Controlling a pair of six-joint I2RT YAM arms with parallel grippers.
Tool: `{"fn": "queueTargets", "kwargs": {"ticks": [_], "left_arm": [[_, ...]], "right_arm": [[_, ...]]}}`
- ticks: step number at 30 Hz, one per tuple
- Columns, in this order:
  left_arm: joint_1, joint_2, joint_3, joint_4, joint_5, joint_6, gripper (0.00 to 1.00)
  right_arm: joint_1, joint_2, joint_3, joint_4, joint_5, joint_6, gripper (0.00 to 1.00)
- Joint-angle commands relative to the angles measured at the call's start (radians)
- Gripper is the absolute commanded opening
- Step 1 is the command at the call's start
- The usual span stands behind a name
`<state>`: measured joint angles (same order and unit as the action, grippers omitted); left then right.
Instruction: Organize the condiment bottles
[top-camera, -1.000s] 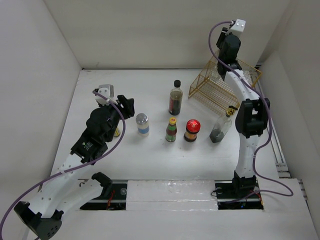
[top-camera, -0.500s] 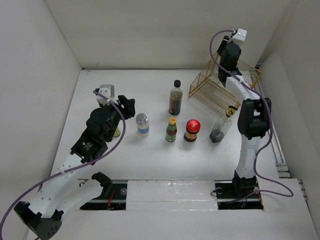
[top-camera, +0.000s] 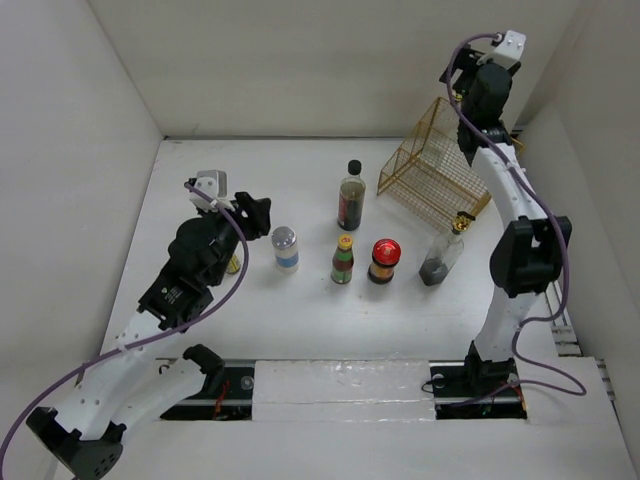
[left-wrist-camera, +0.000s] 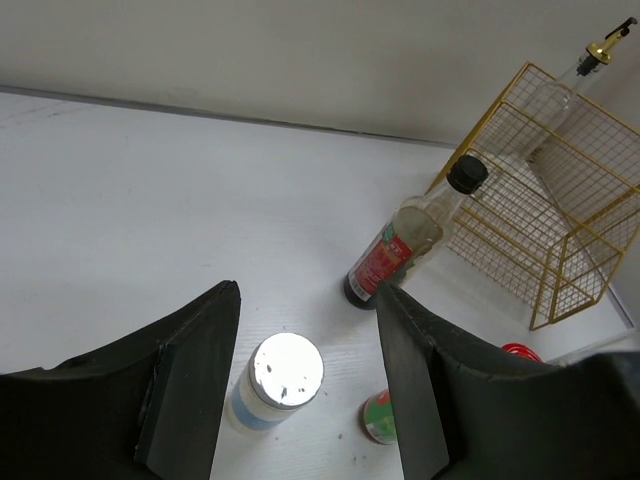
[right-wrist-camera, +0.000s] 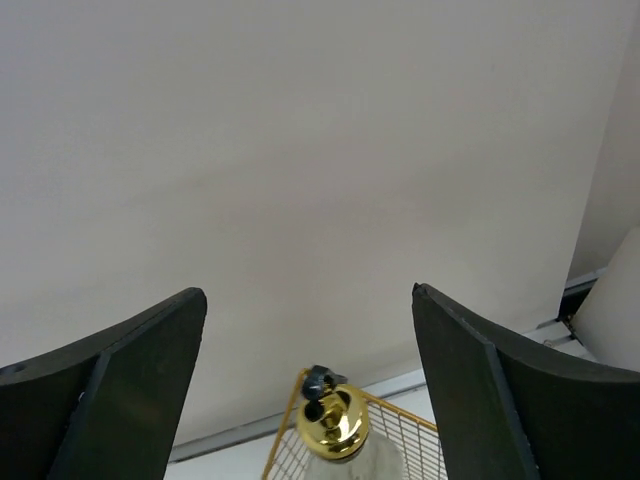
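Top external: five bottles stand mid-table (top-camera: 250, 160). Front row, L to R: silver-lidded jar (top-camera: 285, 248), green bottle (top-camera: 343, 260) w/ yellow cap, red-lidded jar (top-camera: 384, 260), clear bottle (top-camera: 440, 258) w/ gold cap and dark stuff at the bottom. All are apart from each other. The dark bottle (top-camera: 351, 195), black cap, stands behind the green one, nearer the back. The gold wire basket (top-camera: 435, 170) sits at back R, near the dark bottle but not touching. A yellowish item (top-camera: 233, 265) peeks out from under the L arm, left of the silver-lidded jar; too hidden to say what it is.

L gripper (top-camera: 258, 213) hovers just left of the silver-lidded jar, fingers spread, gripping nothing. In the L wrist view the jar's lid lies below the gap, untouched.

R arm stands tall over the basket's back corner. R wrist view: R gripper (right-wrist-camera: 308, 292) has fingers wide apart, holding nothing, wall (right-wrist-camera: 300, 150) ahead. The gold top of a second clear bottle (right-wrist-camera: 335, 425) sits below the gap, basket wire right by it. L wrist view shows it at the basket's far side; in or behind the basket, can't tell.
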<state>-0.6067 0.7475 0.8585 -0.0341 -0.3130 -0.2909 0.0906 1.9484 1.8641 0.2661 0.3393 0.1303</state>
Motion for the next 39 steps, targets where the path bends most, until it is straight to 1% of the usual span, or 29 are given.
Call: {"fn": "queueTargets", "kwargs": {"ticks": [1,3,4,5,6,7,8,9,10,11,12,13,14,15,16,17,18,19,21,22,24,25,27,28,30,34,36,38,39], "left_arm": [[0.005,-0.037,-0.001,0.048,0.026,-0.010,0.52],[0.005,-0.046,-0.001,0.048,0.026,-0.010,0.52],[0.005,-0.046,0.008,0.048,0.037,-0.019,0.52],[0.005,-0.059,0.008,0.048,0.037,-0.019,0.52],[0.005,-0.059,0.008,0.048,0.037,-0.019,0.52],[0.005,-0.069,0.008,0.048,0.048,-0.028,0.52],[0.005,-0.069,0.008,0.048,0.048,-0.028,0.52],[0.005,-0.080,0.008,0.048,0.048,-0.028,0.52],[0.005,-0.080,0.008,0.039,0.048,-0.028,0.52],[0.005,-0.080,0.017,0.039,0.048,-0.028,0.52],[0.005,-0.089,0.017,0.039,0.048,-0.037,0.52],[0.005,-0.100,0.017,0.039,0.037,-0.037,0.52],[0.005,-0.100,0.017,0.039,0.037,-0.037,0.52],[0.005,-0.111,0.017,0.039,0.037,-0.037,0.52],[0.005,-0.111,0.017,0.039,0.037,-0.037,0.52],[0.005,-0.111,0.017,0.039,0.037,-0.037,0.52],[0.005,-0.111,0.017,0.039,0.049,-0.037,0.52],[0.005,-0.111,0.017,0.039,0.060,-0.037,0.52],[0.005,-0.111,0.017,0.039,0.060,-0.037,0.52],[0.005,-0.120,0.017,0.039,0.060,-0.037,0.52],[0.005,-0.120,0.017,0.039,0.060,-0.037,0.52],[0.005,-0.120,0.017,0.039,0.060,-0.037,0.52],[0.005,-0.120,0.017,0.039,0.060,-0.037,0.52],[0.005,-0.120,0.017,0.039,0.060,-0.037,0.52],[0.005,-0.120,0.017,0.039,0.060,-0.037,0.52],[0.005,-0.120,0.017,0.039,0.060,-0.037,0.54],[0.005,-0.120,0.017,0.039,0.060,-0.037,0.54],[0.005,-0.111,0.017,0.039,0.069,-0.037,0.54],[0.005,-0.111,0.017,0.039,0.069,-0.037,0.54]], "right_arm": [[-0.011,-0.153,0.032,-0.082,-0.089,0.049,0.90],[-0.011,-0.254,0.000,-0.183,-0.132,0.094,0.90],[-0.011,-0.296,-0.032,-0.204,-0.198,0.107,0.88],[-0.002,-0.343,-0.118,-0.221,-0.229,0.120,0.82],[-0.002,-0.443,-0.169,-0.235,-0.246,0.144,0.76],[0.032,-0.495,-0.221,-0.263,-0.269,0.144,0.61],[0.049,-0.549,-0.320,-0.286,-0.269,0.159,0.43],[0.072,-0.606,-0.376,-0.303,-0.251,0.170,0.22],[0.098,-0.723,-0.429,-0.333,-0.229,0.170,0.15],[0.153,-0.780,-0.475,-0.359,-0.156,0.181,0.10],[0.179,-0.887,-0.552,-0.387,-0.119,0.199,0.08],[0.204,-0.935,-0.583,-0.419,-0.085,0.210,0.10],[0.224,-0.977,-0.601,-0.518,-0.028,0.224,0.17],[0.253,-1.014,-0.614,-0.580,0.002,0.241,0.26],[0.264,-1.076,-0.632,-0.640,0.032,0.259,0.45],[0.274,-1.106,-0.632,-0.745,0.049,0.285,0.52],[0.284,-1.134,-0.646,-0.795,0.084,0.299,0.57],[0.296,-1.158,-0.655,-0.844,0.099,0.313,0.65],[0.305,-1.218,-0.655,-0.965,0.122,0.347,0.71],[0.305,-1.232,-0.655,-0.999,0.122,0.356,0.77],[0.305,-1.241,-0.655,-1.085,0.122,0.370,0.84],[0.305,-1.241,-0.655,-1.110,0.089,0.370,0.87],[0.305,-1.194,-0.655,-1.157,0.052,0.370,0.92],[0.305,-1.180,-0.667,-1.185,0.026,0.370,0.92],[0.314,-1.169,-0.713,-1.185,0.015,0.370,0.92],[0.314,-1.169,-0.799,-1.090,0.015,0.351,0.92],[0.314,-1.169,-0.825,-0.992,-0.029,0.319,0.92],[0.314,-1.151,-0.850,-0.912,-0.029,0.287,0.91],[0.314,-1.151,-0.850,-0.892,0.002,0.287,0.91]]}}
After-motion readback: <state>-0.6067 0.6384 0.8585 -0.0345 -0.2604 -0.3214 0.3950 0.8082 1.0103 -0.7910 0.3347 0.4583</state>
